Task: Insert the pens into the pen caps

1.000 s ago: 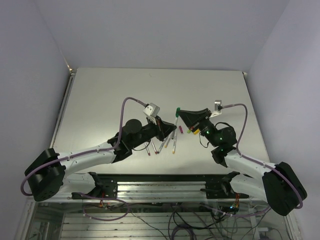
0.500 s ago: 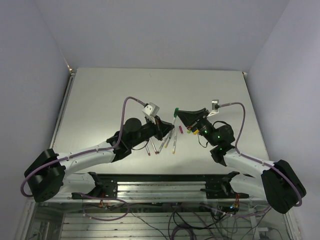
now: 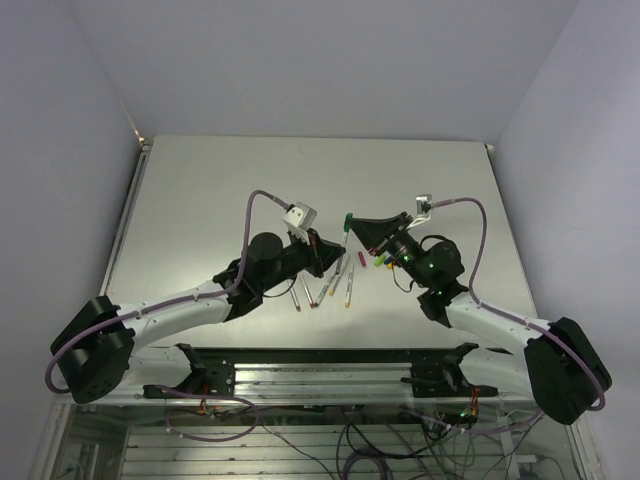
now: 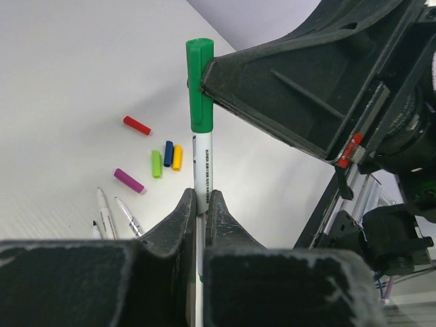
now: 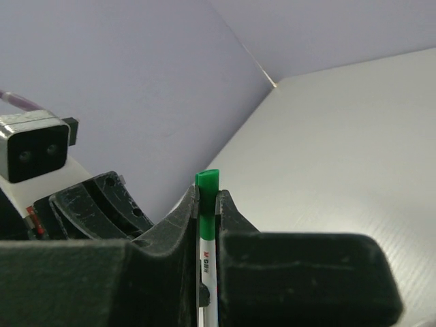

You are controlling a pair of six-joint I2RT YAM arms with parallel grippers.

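The desk is a pale grey slab boxed in by lilac-white walls, and both my arms meet above its middle. My left pincer is clamped narrow on the white barrel of a pen, which stands upright between the fingers in the left wrist view, its printed side facing the camera. My right pincer grips the green cap that sits over the pen's upper end, so the two pincers hold opposite ends of the same stick in the air. The cap's lower rim meets the white barrel; I cannot tell whether it is pushed fully home. Below, on the desk, five short caps lie loose. The red cap lies apart from the rest. The light green cap, dark blue cap and yellow cap lie side by side, the blue and yellow touching. The magenta cap lies near them, closer to my left arm. Just beside the magenta cap lie the loose pens, three showing past my left fingers, all flat on the desk and none of them capped.
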